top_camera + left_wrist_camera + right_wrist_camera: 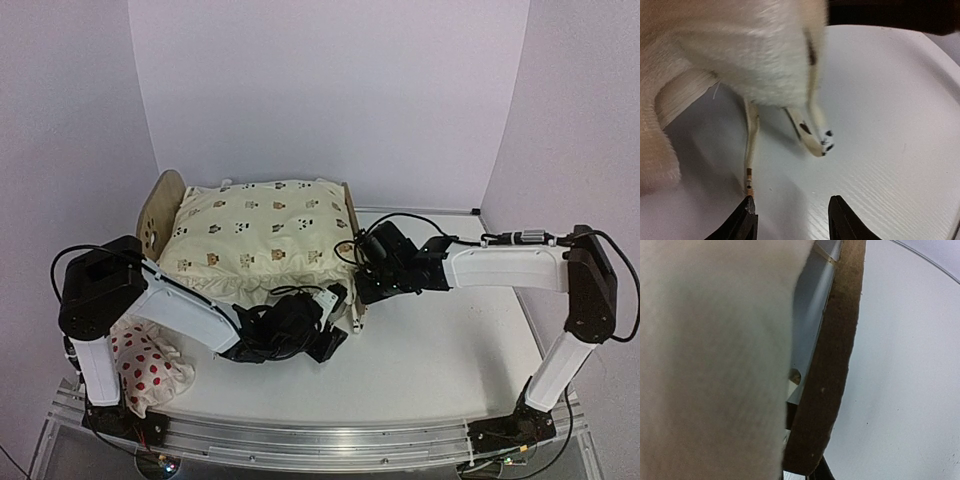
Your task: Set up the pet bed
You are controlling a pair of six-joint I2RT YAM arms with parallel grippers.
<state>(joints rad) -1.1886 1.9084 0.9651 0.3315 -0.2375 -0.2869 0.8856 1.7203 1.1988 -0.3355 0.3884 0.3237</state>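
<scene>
While the left end effector [791, 201] hangs low over the white worktop [890, 125], its two dark fingers [745, 222] stand spread, with nothing between them. Just ahead of the left finger's tip lies the end of a thin tie [751, 150] that drops from the cream cushion [755, 55]. A second tie [815, 137], looped and marked with dark spots, dangles ahead of the gap and slightly toward the right finger, clear of both. The cushion's fluffy underside fills the space ahead of and above this end effector, mostly on its left.

From above, the pet bed [164, 210] lies just beyond both end effectors, with the animal-print cushion spread over it from end to end. Its rounded headboard stands well to the left of the left end effector. That end effector sits at the bed's near side, close to the footboard [835, 365] corner and under the cushion's frilled edge.

The right end effector [362, 288] meets the bed from the right and is pressed together on the footboard. In the wrist view the board's brown edge runs straight down into the grip, and a sliver of one dark finger shows against its outer face. The other finger is hidden behind the cushion. The cushion bulks directly to the left of this end effector, and bare worktop lies to its right.

A small white pillow [145, 365] with red spots lies on the worktop well behind and to the left of the left end effector, beside that arm's base.
</scene>
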